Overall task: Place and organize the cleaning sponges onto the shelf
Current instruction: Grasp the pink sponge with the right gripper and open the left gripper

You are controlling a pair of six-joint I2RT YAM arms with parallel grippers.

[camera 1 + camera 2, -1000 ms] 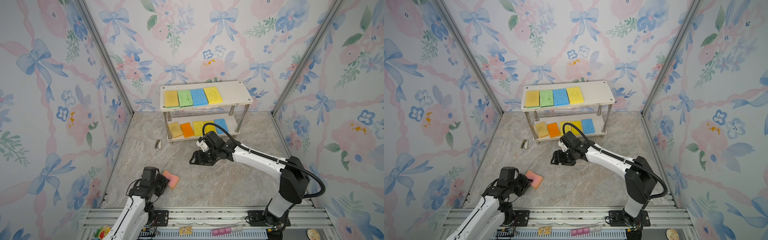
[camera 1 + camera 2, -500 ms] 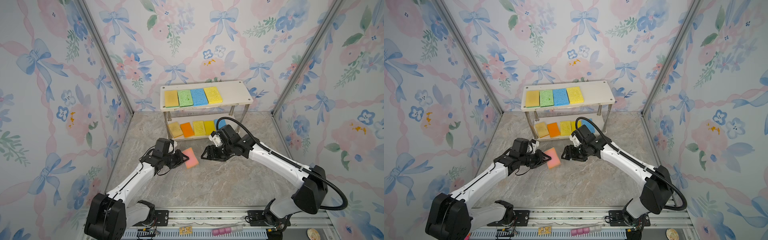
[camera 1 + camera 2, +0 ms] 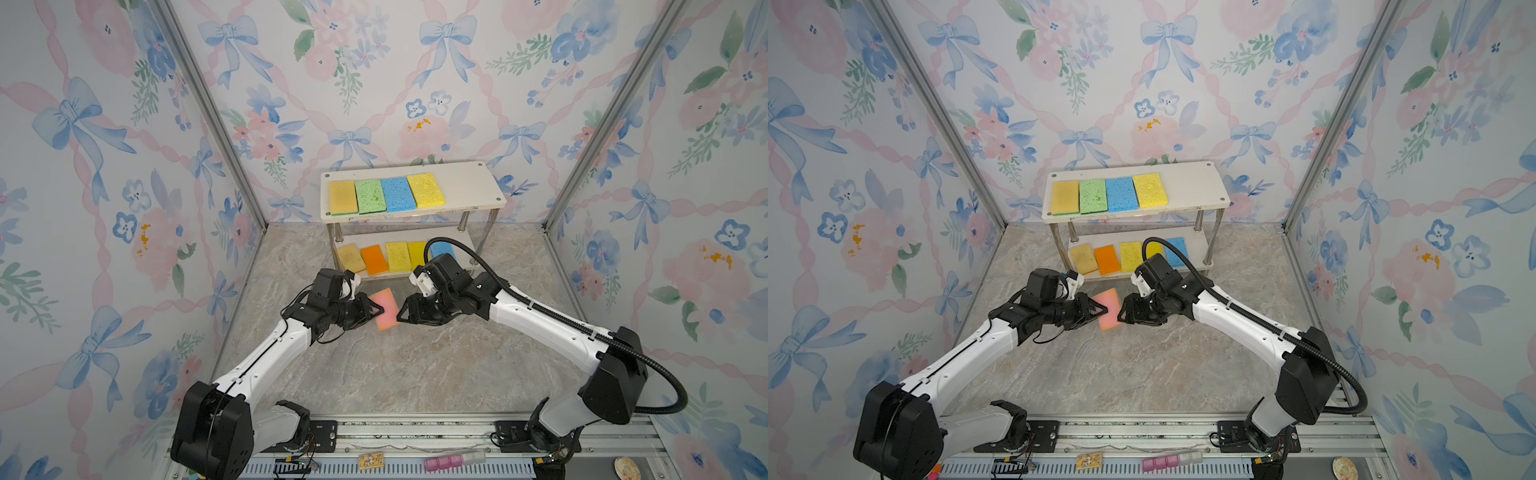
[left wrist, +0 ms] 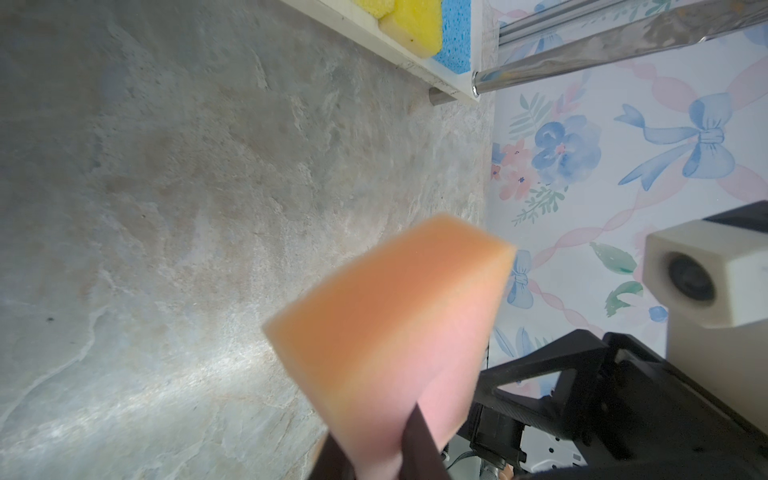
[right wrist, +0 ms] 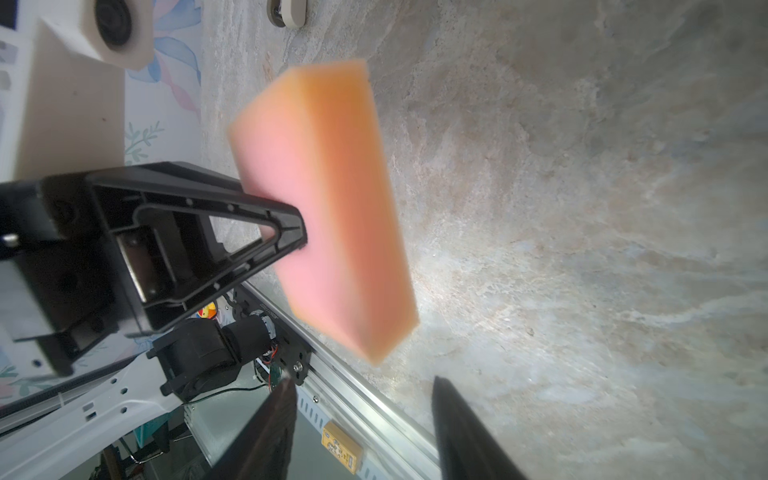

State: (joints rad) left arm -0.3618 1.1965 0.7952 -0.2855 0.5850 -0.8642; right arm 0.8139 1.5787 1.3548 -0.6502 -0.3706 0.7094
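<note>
The left hand (image 3: 377, 310) pinches one long edge of the pink sponge (image 3: 388, 305), off the table just ahead of the right hand (image 3: 401, 315), whose jaws stand apart, empty. It looks light and squashy, so take the free long edge gently; the shelf (image 3: 478, 183) lies beyond both hands

Pale floral wallpaper closes me in on three sides: the back wall (image 3: 374, 83), the left wall (image 3: 83, 208) and the right wall (image 3: 685, 208) all carry blue bows, pink ribbons and pink and blue flowers. An aluminium post (image 3: 208, 112) runs up each back corner. Under me lies a grey-beige, marble-look tabletop (image 3: 395, 374), with an aluminium rail (image 3: 415, 432) along its front edge. The light is soft and even, and in my wrist view a bright sheen (image 4: 216, 361) shows on the stone pattern.
</note>
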